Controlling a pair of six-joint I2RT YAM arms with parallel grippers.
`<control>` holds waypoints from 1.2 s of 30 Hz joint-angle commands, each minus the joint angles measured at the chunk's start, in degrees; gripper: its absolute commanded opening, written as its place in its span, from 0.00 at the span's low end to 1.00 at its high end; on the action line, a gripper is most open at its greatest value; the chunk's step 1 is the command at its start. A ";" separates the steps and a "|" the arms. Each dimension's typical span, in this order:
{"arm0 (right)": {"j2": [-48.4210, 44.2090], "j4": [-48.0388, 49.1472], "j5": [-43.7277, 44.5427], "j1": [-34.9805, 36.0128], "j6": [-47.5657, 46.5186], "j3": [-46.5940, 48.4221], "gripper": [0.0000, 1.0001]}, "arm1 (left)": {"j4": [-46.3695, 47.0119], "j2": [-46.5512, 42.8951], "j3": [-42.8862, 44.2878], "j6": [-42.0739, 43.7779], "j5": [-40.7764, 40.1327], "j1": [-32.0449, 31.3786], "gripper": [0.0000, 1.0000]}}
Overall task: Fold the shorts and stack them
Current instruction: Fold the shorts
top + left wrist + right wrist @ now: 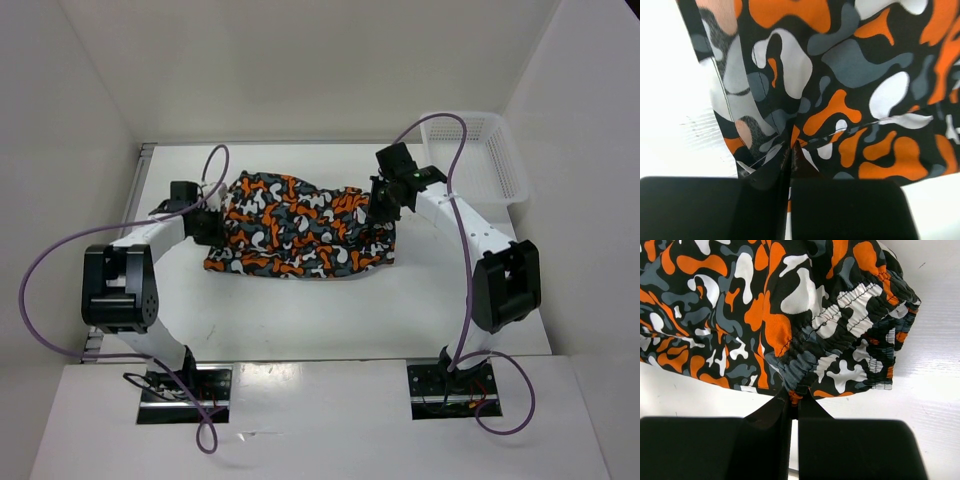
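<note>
The shorts [300, 225], printed with orange, white, grey and black blobs, lie bunched across the middle of the white table. My left gripper [208, 222] is at their left edge, shut on a fold of the cloth; the left wrist view shows the shorts [840, 90] pinched between the closed tips of the left gripper [791, 150]. My right gripper [383, 205] is at their right end. In the right wrist view the right gripper [796, 399] is shut on the gathered elastic waistband of the shorts [790, 315].
A white mesh basket [478, 158] stands at the back right corner of the table. White walls close in the table's left, back and right sides. Purple cables loop over both arms.
</note>
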 commanded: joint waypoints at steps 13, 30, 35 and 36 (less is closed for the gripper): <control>-9.15 -2.16 0.83 -0.07 -3.04 1.11 0.00 | -6.59 -19.58 6.01 0.25 10.47 7.20 0.00; -20.23 3.12 -13.14 -2.97 8.63 -28.69 0.01 | -19.08 -43.40 -15.25 0.25 9.42 9.58 0.00; -16.81 3.81 -10.68 -4.29 10.40 -28.69 0.50 | -18.55 -44.11 -17.11 0.25 9.42 9.58 0.59; -16.80 4.69 -10.68 -4.98 10.40 -28.69 0.63 | -18.55 -44.11 -17.11 0.25 9.42 9.58 0.80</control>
